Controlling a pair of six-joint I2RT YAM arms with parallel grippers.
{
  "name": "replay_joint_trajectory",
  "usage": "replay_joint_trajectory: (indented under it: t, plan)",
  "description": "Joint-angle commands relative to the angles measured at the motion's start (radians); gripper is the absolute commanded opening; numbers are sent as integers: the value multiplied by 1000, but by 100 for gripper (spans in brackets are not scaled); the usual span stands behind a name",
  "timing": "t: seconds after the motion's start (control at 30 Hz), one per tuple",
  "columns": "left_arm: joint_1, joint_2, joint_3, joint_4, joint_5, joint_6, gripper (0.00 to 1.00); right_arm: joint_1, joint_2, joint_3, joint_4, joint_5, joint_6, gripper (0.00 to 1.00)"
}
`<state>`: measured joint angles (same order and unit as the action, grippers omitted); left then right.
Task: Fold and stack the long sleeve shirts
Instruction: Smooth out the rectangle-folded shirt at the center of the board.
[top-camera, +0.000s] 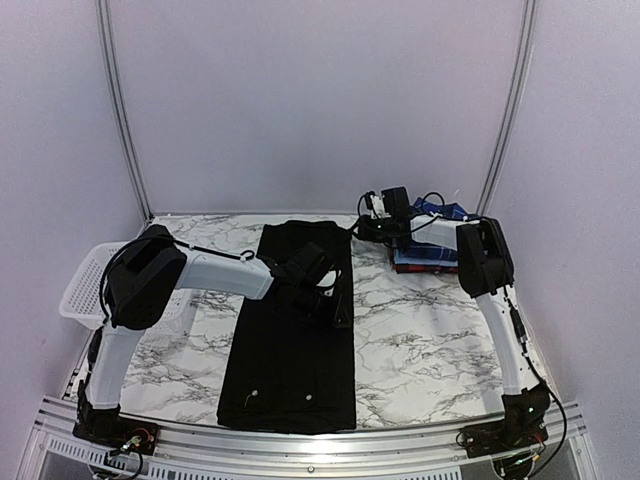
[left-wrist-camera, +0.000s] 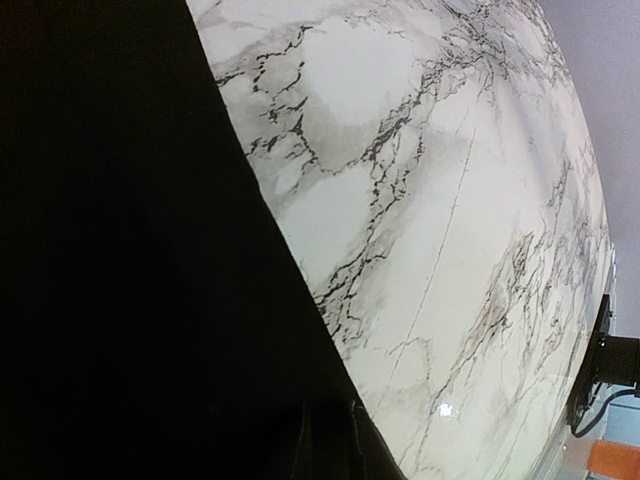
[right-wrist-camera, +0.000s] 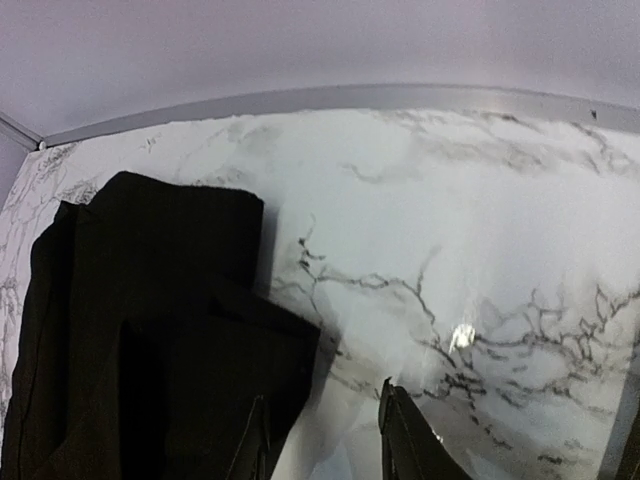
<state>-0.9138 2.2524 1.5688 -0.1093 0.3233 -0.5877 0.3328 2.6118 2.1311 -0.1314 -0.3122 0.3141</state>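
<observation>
The black shirt lies folded narrow, a long strip down the middle of the tabletop, so I judge that the crosswise fold comes next. My left end effector sits low on the strip's far right part, probably to pin or pinch the cloth. Black fabric fills about half of that wrist view, so I cannot tell whether it is clenched. My right end effector hangs released and empty near the shirt's far corner, close to the stack of folded shirts where this one belongs.
</observation>
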Motion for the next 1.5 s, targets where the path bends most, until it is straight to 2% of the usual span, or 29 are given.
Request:
replay_joint_trajectory:
  t: [0.0,0.43,0.6,1.47]
  plan:
    - [-9,21,5,-15,4,5,16,6,-107,-100,32,-14,38,34]
    - [-8,17,13,-15,11,3,16,11,-9,11,36,-33,66,31]
    - [-8,25,24,-16,16,3,16,11,21,63,7,-26,64,26]
    - [-11,48,36,-18,29,-6,16,10,66,97,31,-54,96,13]
